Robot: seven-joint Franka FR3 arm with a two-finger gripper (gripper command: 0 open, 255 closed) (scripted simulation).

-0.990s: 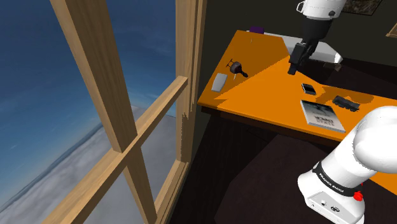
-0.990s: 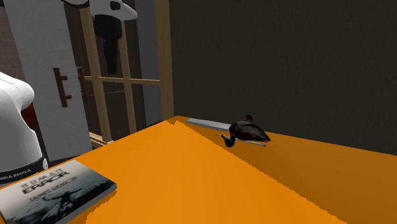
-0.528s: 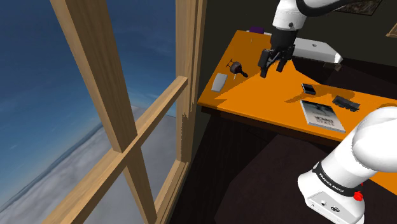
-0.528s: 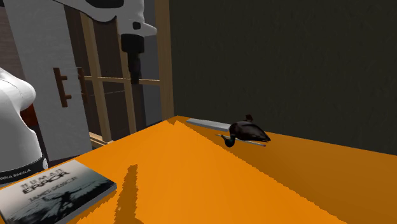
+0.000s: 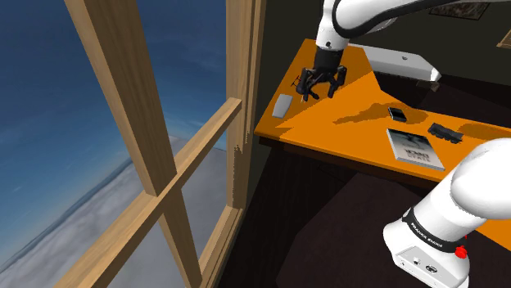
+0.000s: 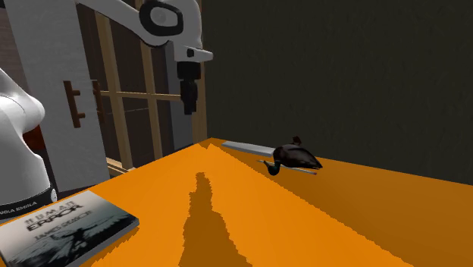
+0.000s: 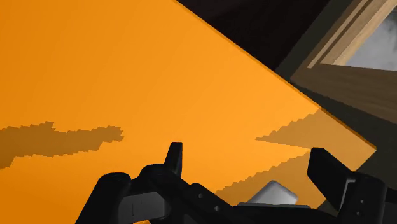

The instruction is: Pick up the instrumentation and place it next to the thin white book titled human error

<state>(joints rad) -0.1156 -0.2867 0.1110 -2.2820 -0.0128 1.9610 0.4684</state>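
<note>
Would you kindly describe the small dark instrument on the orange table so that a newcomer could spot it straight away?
Find the orange table and follow it to the corner nearest the wooden window frame. There, next to a flat grey slab, lies the instrument. It is small, dark and glossy, and its rounded, lumpy body sets it apart from the flat slab.

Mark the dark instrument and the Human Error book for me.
dark instrument (image 6: 297,158), second exterior view, on its rounded body.
Human Error book (image 6: 67,227), second exterior view, on the middle of its cover.
</note>
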